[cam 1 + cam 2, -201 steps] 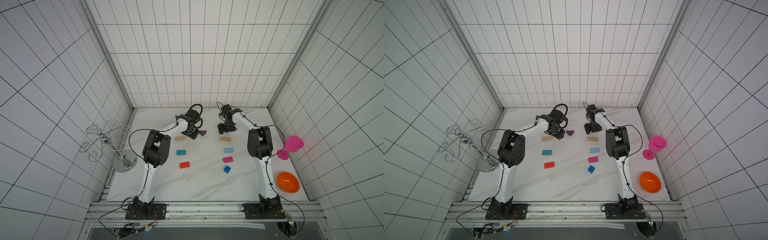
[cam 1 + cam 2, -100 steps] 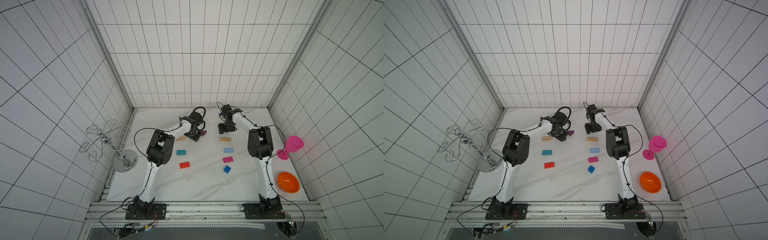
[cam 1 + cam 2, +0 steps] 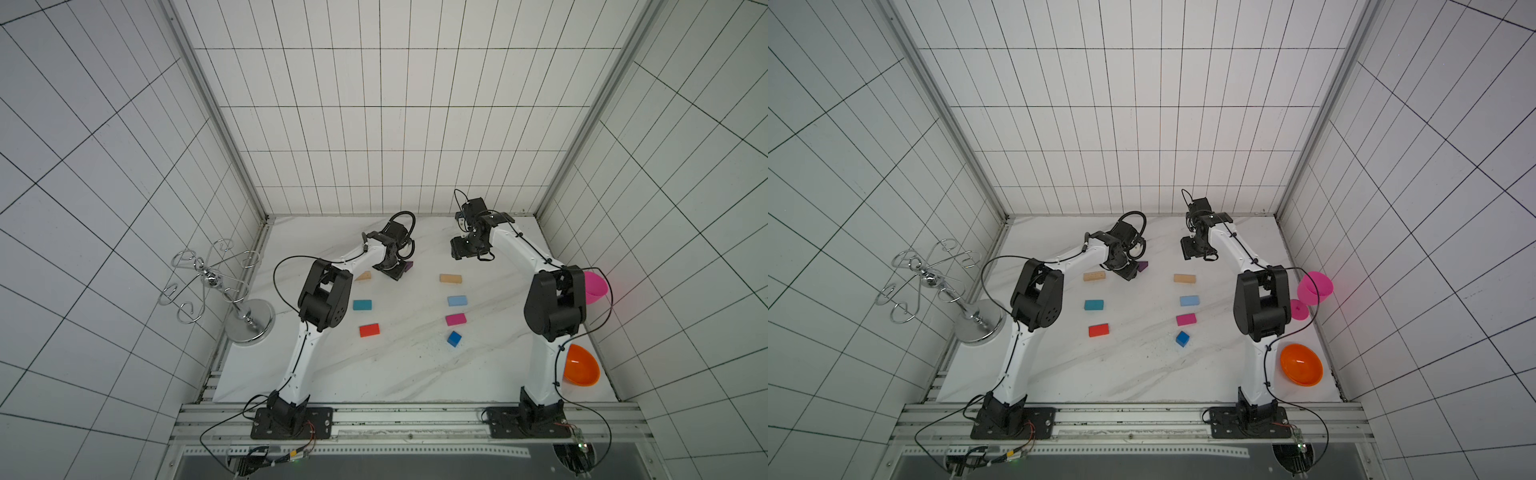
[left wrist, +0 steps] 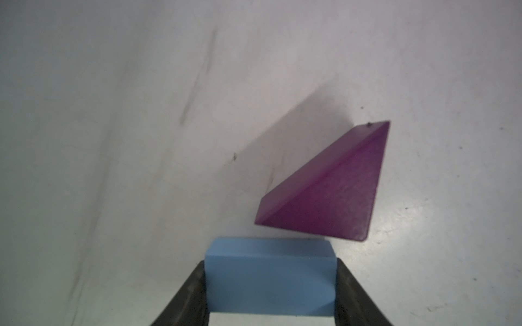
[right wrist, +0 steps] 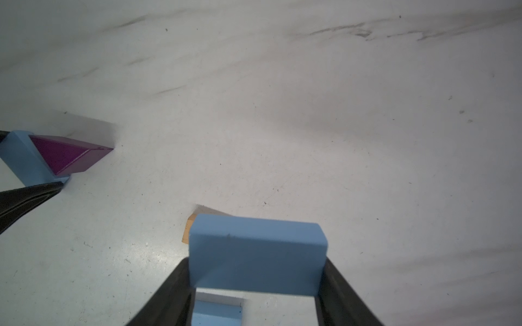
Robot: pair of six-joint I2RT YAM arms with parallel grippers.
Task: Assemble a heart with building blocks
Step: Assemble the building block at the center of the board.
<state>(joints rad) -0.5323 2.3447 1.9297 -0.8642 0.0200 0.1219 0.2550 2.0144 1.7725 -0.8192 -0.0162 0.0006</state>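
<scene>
A light blue brick (image 4: 269, 271) is clamped by its two short ends by the left gripper (image 4: 270, 285), with its long face turned forward. Just beyond that gripper's fingertips, the purple wedge (image 4: 324, 197) lies flat on the marble table (image 4: 113, 141), one edge set toward the brick. Whether the two touch or are parted by a sliver cannot be settled from the wrist view. The grip is judged to be kept so that the brick can be seated beside the wedge as the start of one lobe, with the wedge serving as the heart's notch.

A second light blue brick (image 5: 257, 248) is gripped in the same way by the right gripper (image 5: 255, 285). The wedge is seen well off to that gripper's side, and a corner of a tan brick (image 5: 187, 231) shows just behind the held brick. This brick is judged to be meant for the wedge's other flank.

In a top view, the remaining blocks are laid nearer the arm bases than either gripper, in two loose columns well apart. Another tan brick (image 3: 363, 275), a teal brick (image 3: 362, 305) and a red brick (image 3: 369, 330) lie on the left gripper's side. A third light blue brick (image 3: 457, 300), a pink brick (image 3: 456, 319) and the blue cube (image 3: 454, 338) lie on the right gripper's side. All are plain, matte, sharp-edged solids. No outline is closed, and the heart is judged barely begun.
</scene>
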